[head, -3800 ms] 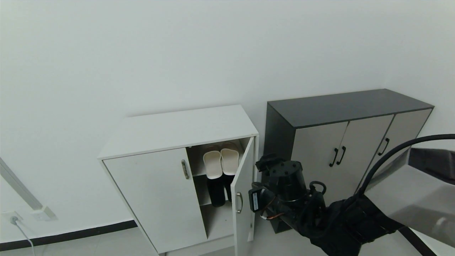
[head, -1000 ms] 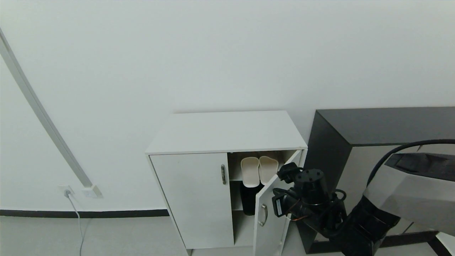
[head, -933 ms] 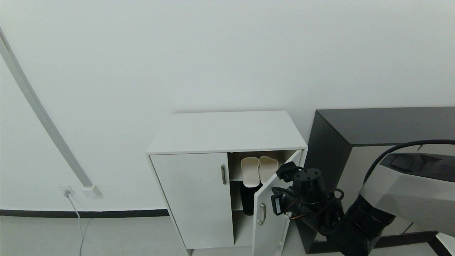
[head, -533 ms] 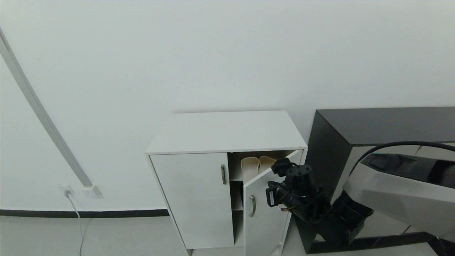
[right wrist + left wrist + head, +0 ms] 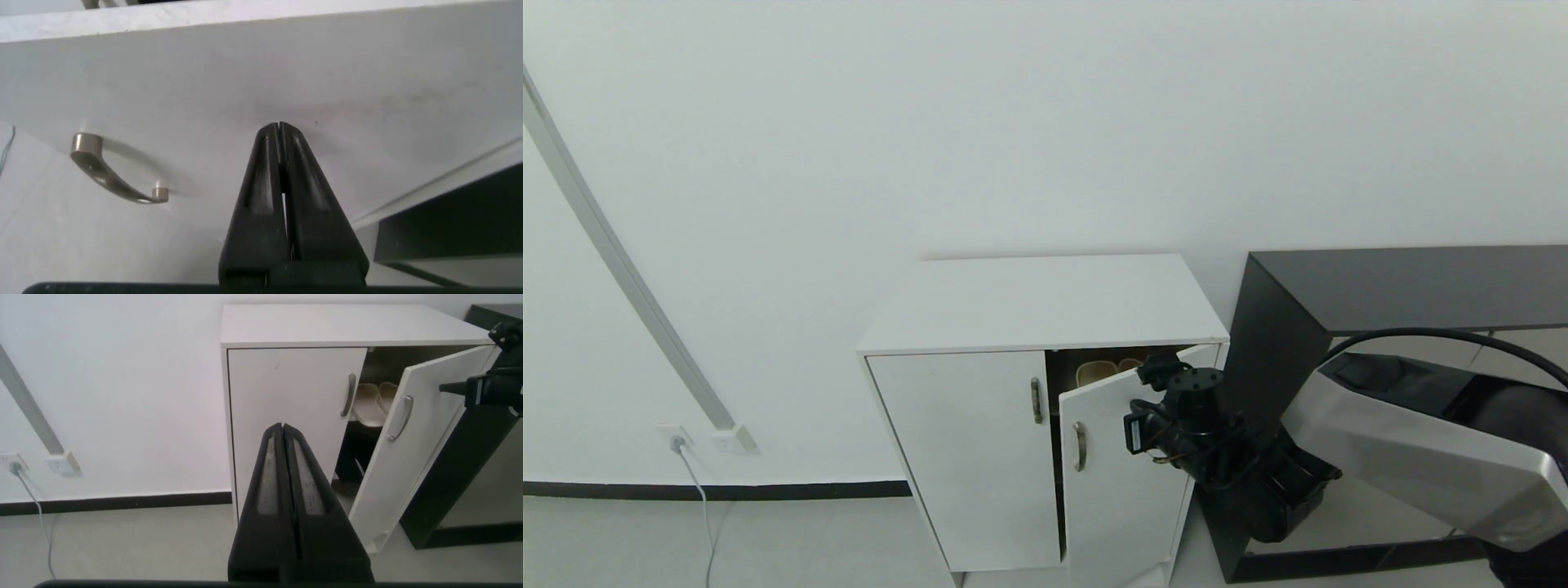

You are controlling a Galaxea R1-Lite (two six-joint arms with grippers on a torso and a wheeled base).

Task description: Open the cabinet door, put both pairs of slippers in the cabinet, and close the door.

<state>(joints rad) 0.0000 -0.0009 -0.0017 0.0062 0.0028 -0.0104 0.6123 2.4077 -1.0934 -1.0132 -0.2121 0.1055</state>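
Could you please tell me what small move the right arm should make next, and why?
Probably press the right door a little further inward with the right gripper. The gripper, shut, is against the door's outer face near the handle; the door stands ajar, leaving a dark gap beside the left door, and beige slippers sit on the shelf inside.

One white cabinet [image 5: 1045, 302] has two doors [image 5: 964, 457] [image 5: 1123, 482] and two metal handles [image 5: 1035, 400] [image 5: 1079, 446], one per door. Two pale slippers [image 5: 1094, 373] [image 5: 1129, 363], a single pair, show inside. One dark cabinet [image 5: 1380, 282]. Two wall outlets [image 5: 674, 442] [image 5: 737, 441], one cord [image 5: 707, 523].
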